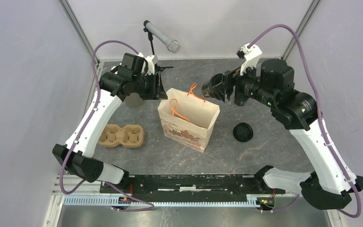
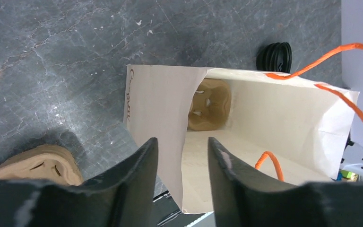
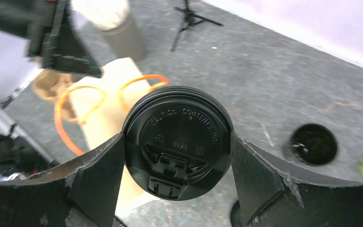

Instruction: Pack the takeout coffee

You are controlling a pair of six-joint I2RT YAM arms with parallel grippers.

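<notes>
The takeout coffee [image 3: 177, 127] is gripped at its sides by the jaws of the right gripper [image 3: 176, 151]. It is held in the air by the far right corner of the cream paper bag [image 1: 189, 124], presumably so that it can be lowered in from above. The left gripper [image 2: 182, 144] is set astride the bag's far left wall. Its jaws are half spread and not yet pinched on the paper, likely to steady the mouth. A cup carrier [image 2: 209, 104] is seen at the bag's bottom, where the cup is probably to be seated.

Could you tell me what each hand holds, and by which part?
Right hand grips the black cup by its lid's sides; left hand straddles the bag wall, unclamped.
</notes>
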